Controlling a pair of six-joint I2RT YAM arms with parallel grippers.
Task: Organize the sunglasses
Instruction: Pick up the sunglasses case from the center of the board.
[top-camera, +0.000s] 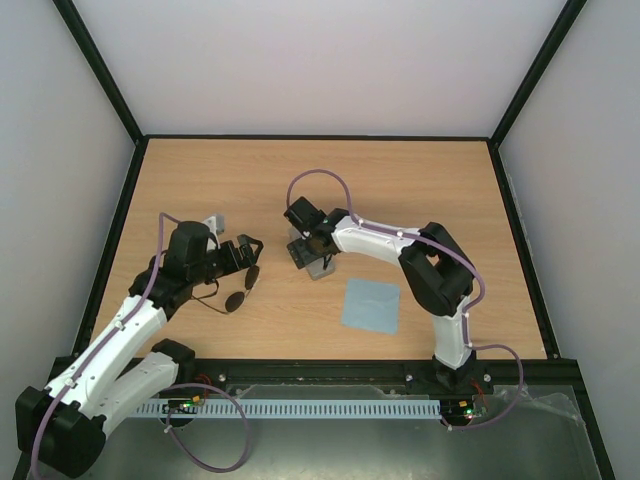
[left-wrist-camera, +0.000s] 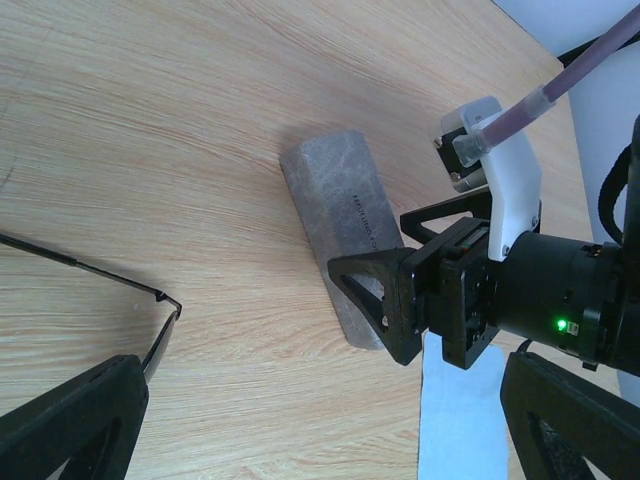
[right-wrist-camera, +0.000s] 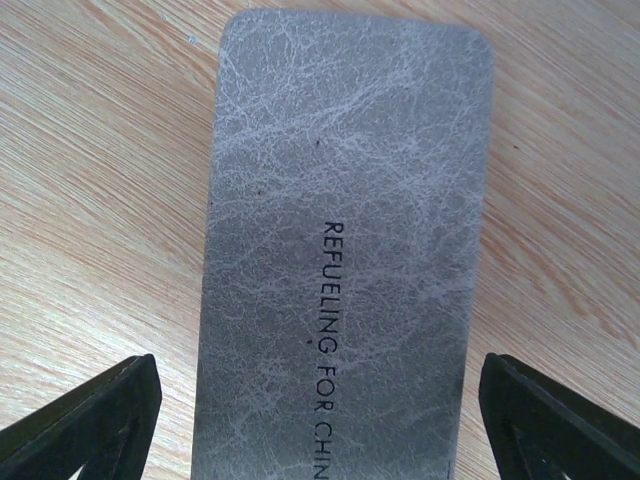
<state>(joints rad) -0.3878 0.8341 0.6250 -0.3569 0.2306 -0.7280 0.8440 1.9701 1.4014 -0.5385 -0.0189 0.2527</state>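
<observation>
The sunglasses (top-camera: 240, 292) lie on the table at the left, dark lenses and thin temple arms; in the left wrist view one temple and a frame corner (left-wrist-camera: 160, 298) show beside my left finger. My left gripper (top-camera: 247, 262) is wide open just above them and holds nothing (left-wrist-camera: 320, 425). The grey rectangular case (top-camera: 314, 263) lies mid-table; it also shows in the left wrist view (left-wrist-camera: 335, 200). My right gripper (top-camera: 308, 248) hangs over the case, open, one finger on each side of it (right-wrist-camera: 318, 380). The case (right-wrist-camera: 340, 200) bears printed lettering.
A light blue square cloth (top-camera: 370, 304) lies flat to the right of the case, and its edge shows in the left wrist view (left-wrist-camera: 465, 425). The right arm's forearm (top-camera: 385, 238) stretches across the middle. Black frame rails border the table (top-camera: 420, 170).
</observation>
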